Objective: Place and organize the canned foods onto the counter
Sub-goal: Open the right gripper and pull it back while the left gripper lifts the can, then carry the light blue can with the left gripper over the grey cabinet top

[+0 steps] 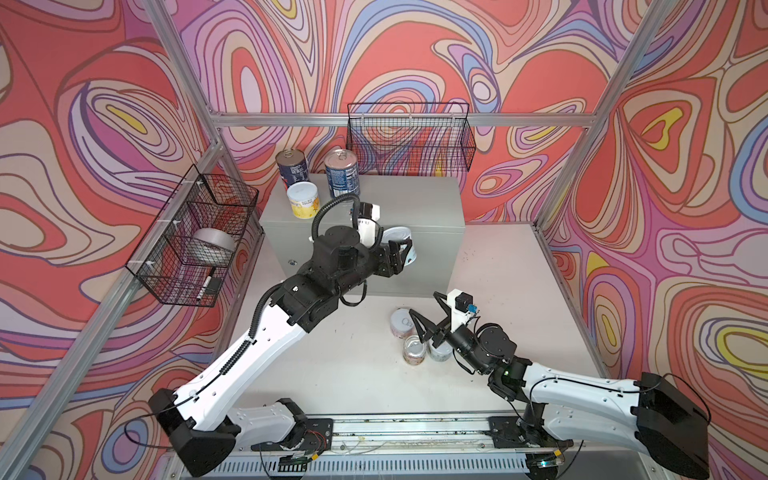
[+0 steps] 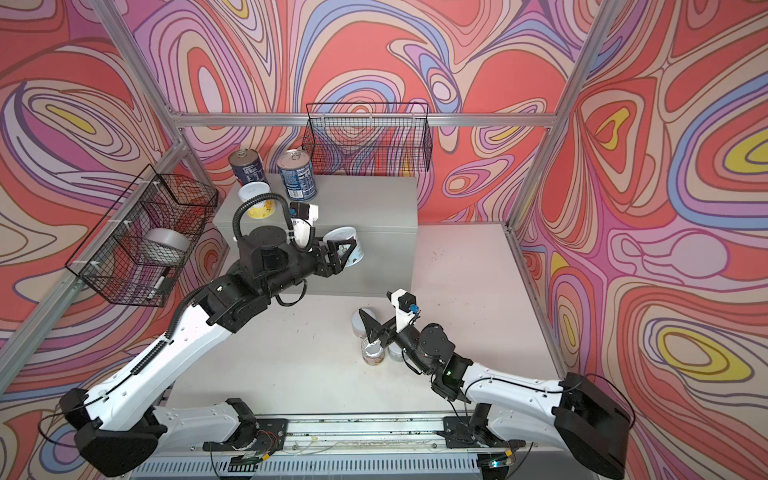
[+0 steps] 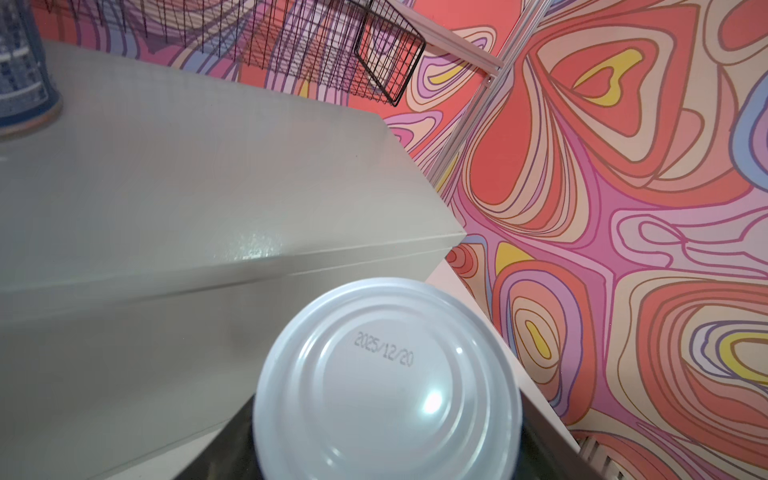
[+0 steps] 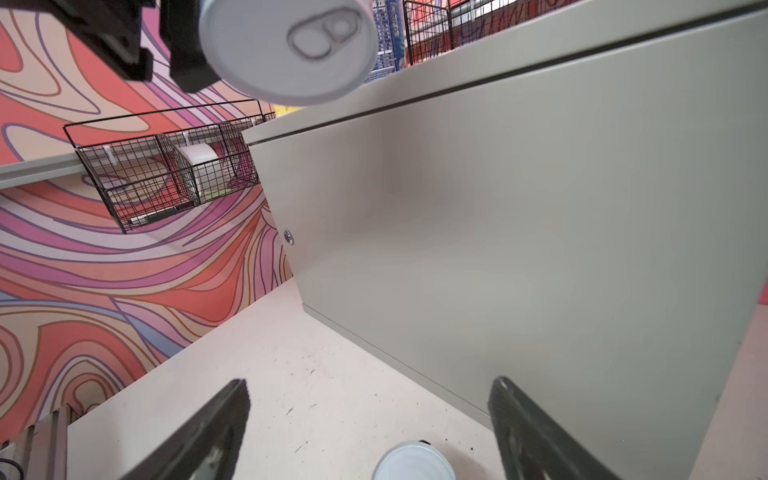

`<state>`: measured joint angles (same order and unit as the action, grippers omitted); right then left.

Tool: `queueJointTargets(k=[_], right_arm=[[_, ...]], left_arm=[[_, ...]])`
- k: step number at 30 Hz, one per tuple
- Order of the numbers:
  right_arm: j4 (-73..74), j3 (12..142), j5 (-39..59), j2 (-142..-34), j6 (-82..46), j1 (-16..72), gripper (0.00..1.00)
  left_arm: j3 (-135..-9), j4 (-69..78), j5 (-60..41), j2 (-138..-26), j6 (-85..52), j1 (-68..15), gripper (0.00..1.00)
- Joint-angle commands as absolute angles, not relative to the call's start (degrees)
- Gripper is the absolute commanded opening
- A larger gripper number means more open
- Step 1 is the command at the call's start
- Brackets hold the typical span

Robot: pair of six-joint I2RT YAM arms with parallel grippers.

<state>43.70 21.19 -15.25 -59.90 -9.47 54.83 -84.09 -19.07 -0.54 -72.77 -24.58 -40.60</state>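
1. Nearest the left wrist camera is a pale tin (image 3: 386,374), its date-stamped end facing the lens. The left jaws are closed on its sides.
2. In both top views this pale tin (image 1: 401,245) hangs tilted in the air at the front upper edge of the grey cabinet (image 1: 415,199), not resting on it.
3. The right jaws stand wide apart and hold nothing. Their fingers (image 4: 216,436) hover over three short tins (image 1: 415,349) that stand close together on the white tabletop (image 1: 519,291), in front of the cabinet.
4. On the cabinet's top, at its rear left, stand two tall blue tins (image 1: 341,170), with one yellow tin (image 1: 303,199) just in front of them.
5. That makes seven tins: three on the cabinet, one held, three on the tabletop.
6. There are two wire baskets (image 1: 409,133) on the walls. The left one holds a grey tape roll (image 1: 212,247).
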Motion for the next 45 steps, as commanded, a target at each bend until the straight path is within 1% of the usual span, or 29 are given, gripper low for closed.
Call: queueJointTargets(k=[1, 4, 6, 16, 20, 26, 31, 37, 38, 39, 40, 45], right_arm=[[39.64, 19.45, -17.27, -56.54, -10.44, 54.9, 0.93], [38.0, 18.42, -17.34, -54.1, -10.7, 54.92, 0.93], [38.25, 17.38, -17.28, -53.15, -11.23, 54.85, 0.93], [37.73, 16.0, -16.12, -51.86, -12.35, 54.87, 0.93], [37.22, 15.33, -15.92, -51.09, -12.7, 54.84, 0.93], [36.83, 14.41, -16.28, -49.92, -12.43, 54.85, 0.93], [35.16, 15.47, -15.6, -50.01, -10.96, 54.84, 0.93], [35.09, 15.61, -15.21, -49.92, -10.42, 54.89, 0.93], [34.96, 15.61, -15.05, -49.77, -10.62, 54.84, 0.93], [34.62, 15.71, -14.79, -49.68, -10.79, 54.85, 0.93], [34.02, 15.97, -14.6, -49.66, -11.02, 54.86, 0.93], [33.13, 16.96, -14.25, -50.44, -11.05, 54.84, 0.93]], left_arm=[[-91.88, -20.49, 0.29, -75.07, -17.55, -40.69, 0.38], [-96.34, -23.68, 4.39, -77.2, -14.41, -40.34, 0.38], [-96.8, -23.02, 7.02, -77.49, -12.34, -40.34, 0.38], [-99.13, -13.32, 13.98, -81.2, -2.54, -40.34, 0.37], [-101.18, -13.38, 22.25, -82.8, 1.15, -40.34, 0.38], [-96.71, -8.31, 32.05, -80.17, 8.01, -40.09, 0.39], [-95.76, -8.71, 34.09, -79.12, 9.15, -38.34, 0.38], [-93.88, -9.93, 33.14, -77.45, 6.35, -34.33, 0.38], [-93.87, -10.49, 32.51, -77.5, 5.79, -33.27, 0.37], [-94.06, -11.45, 31.28, -77.56, 4.94, -32.22, 0.3], [-94.57, -12.8, 29.71, -77.68, 3.58, -31.04, 0.28], [-95.16, -14.03, 28.91, -77.52, 1.86, -29.13, 0.34]])
